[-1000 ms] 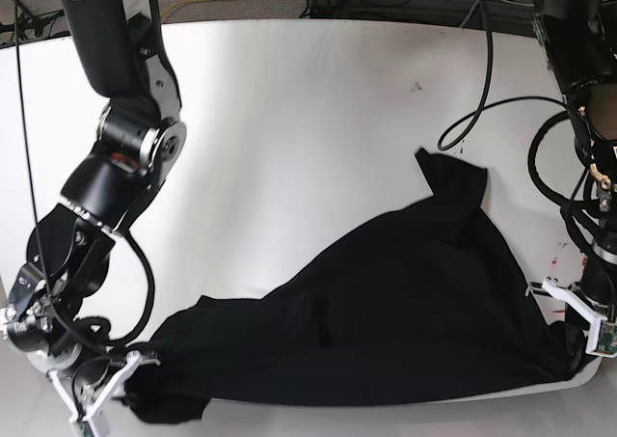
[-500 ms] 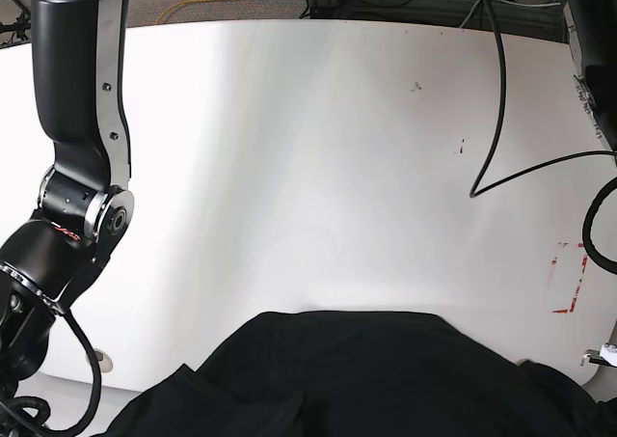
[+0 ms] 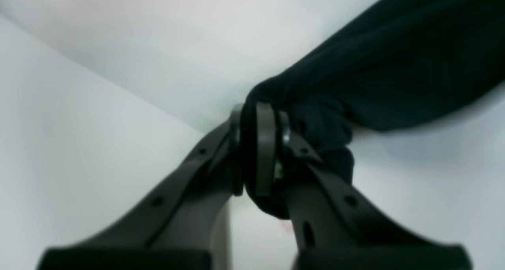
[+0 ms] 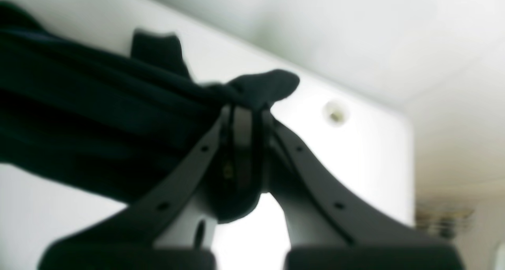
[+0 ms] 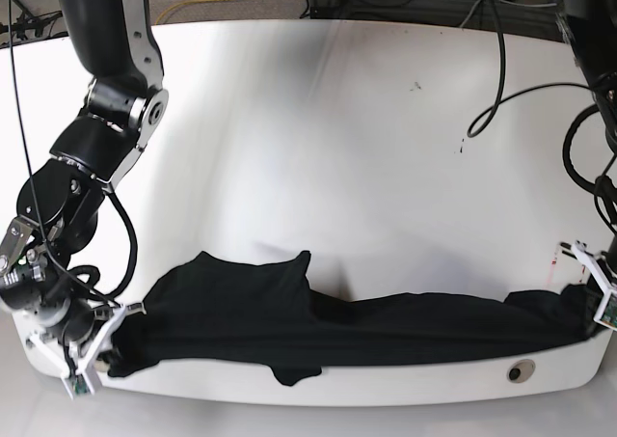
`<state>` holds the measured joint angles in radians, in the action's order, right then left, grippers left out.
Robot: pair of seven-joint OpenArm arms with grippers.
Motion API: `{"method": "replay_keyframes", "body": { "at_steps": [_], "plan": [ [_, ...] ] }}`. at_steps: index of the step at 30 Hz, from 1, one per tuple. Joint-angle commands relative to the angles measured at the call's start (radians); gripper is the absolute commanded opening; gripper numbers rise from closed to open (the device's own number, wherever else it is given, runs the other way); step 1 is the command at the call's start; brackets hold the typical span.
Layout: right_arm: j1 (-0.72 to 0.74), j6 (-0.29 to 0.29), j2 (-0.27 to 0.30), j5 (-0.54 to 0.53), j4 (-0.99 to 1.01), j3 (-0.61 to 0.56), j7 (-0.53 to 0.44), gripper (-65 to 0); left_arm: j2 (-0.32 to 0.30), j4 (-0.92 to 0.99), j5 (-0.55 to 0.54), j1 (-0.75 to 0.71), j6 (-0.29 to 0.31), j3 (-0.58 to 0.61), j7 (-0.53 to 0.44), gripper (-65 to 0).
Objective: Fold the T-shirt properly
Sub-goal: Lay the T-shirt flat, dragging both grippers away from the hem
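Nearest the front edge of the white table (image 5: 318, 157), the large black short-sleeved cloth T-shirt (image 5: 318, 331) is held up in the air, stretched into a long, narrow band running across the base view from side to side, bunched and creased, with one flap raised toward the middle and a small corner drooping short of the table's front rim. No print shows; only plain black cloth is visible.

At the band's end on the left of the base view, the right gripper (image 5: 92, 345) is clenched on a wad of the shirt; its wrist view shows the cloth (image 4: 98, 120) pinched between the closed dark fingers (image 4: 240, 144), a tuft poking out above them.

At the opposite end, the left gripper (image 5: 596, 297) is likewise clamped onto the fabric (image 3: 394, 65), which bulges around its pressed-together fingers (image 3: 264, 148).

Beyond the shirt, the tabletop is bare white, with black cables (image 5: 501, 70) hanging at the far right.
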<state>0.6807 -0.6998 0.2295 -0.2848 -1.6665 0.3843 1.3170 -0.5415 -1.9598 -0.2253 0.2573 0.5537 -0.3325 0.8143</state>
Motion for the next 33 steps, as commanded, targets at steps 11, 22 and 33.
{"method": "replay_keyframes", "body": {
  "at_steps": [11, 22, 33],
  "plan": [
    [-0.367, 0.002, -0.08, 0.028, -0.14, 0.14, -0.011, -65.0, 0.11, -0.025, 0.037, -0.425, 0.079, -0.122, -0.112, -65.0],
    [-0.583, 0.002, -0.123, 0.025, -0.146, 0.223, -0.009, -65.0, 0.142, -0.022, 0.039, -0.678, 0.084, -0.124, -0.178, -65.0],
    [-0.78, 0.002, -0.127, -0.166, -0.179, 0.371, 0.006, -65.0, 0.203, -0.019, 0.146, -0.841, 0.11, -0.188, -0.18, -65.0]
  ]
}}
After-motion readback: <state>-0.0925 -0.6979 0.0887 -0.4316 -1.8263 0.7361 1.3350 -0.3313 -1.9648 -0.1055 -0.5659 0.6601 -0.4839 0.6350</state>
